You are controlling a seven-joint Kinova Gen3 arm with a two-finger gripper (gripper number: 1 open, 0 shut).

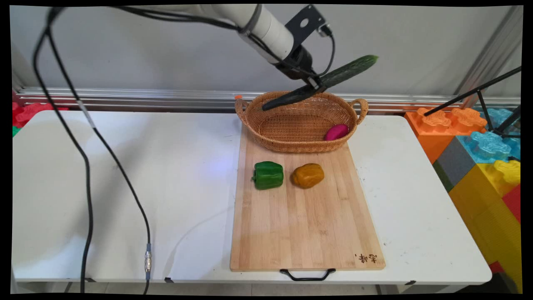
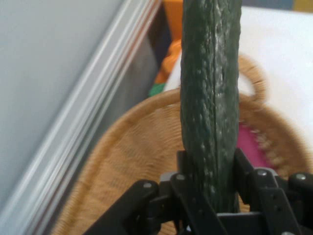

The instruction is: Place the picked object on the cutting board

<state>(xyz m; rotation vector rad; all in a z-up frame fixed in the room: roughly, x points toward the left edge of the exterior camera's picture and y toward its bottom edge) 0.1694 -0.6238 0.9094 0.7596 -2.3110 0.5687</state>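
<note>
The cucumber is hanging in the air above the wicker basket, tilted, with its darker lower end over the basket's back rim and its greener tip pointing up and to the right against the wall. The gripper is gripping it near the middle, its fingers pressing against both sides of the cucumber; in the hand view the long bumpy green body is running straight up from between them, with the woven basket lying below.

The basket is sitting on the far end of a wooden cutting board and is holding one thing: a magenta, rounded object resting against its right inner wall. The hand view is catching a strip of that same magenta object just to the right of the cucumber.

In front of the basket, on the board, a green bell pepper and an orange-yellow pepper are lying side by side, just apart. The board is lying on the white counter, its black handle at the near edge. Black cables are hanging down on the left. Large coloured blocks are standing beyond the counter's right end
</note>
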